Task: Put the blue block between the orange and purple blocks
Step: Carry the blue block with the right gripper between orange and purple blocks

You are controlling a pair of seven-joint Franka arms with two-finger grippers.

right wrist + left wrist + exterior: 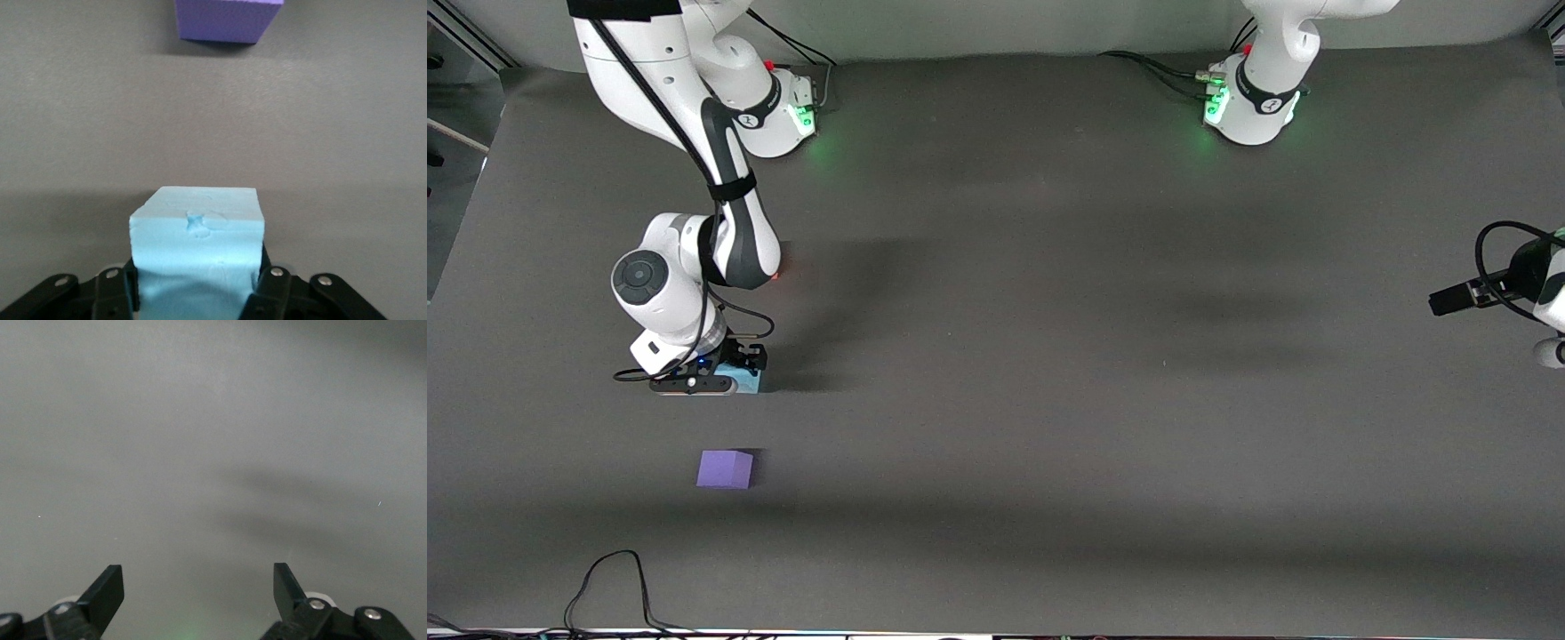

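My right gripper point(729, 380) is shut on the light blue block point(748, 380), low at the table near the right arm's end. In the right wrist view the blue block point(195, 233) sits between the two black fingers point(267, 287). I cannot tell whether it touches the table. The purple block point(726, 468) lies on the table nearer to the front camera than the blue block, apart from it; it also shows in the right wrist view point(223, 19). The orange block is almost hidden by the right arm; only a small orange-red sliver point(775, 276) shows beside the forearm. My left gripper point(198, 577) is open and empty over bare table.
The left arm's hand point(1463, 296) moves high over the table at the left arm's end. A black cable point(609, 582) loops on the table near the front edge. The dark grey table point(1049, 356) spreads wide between the arms.
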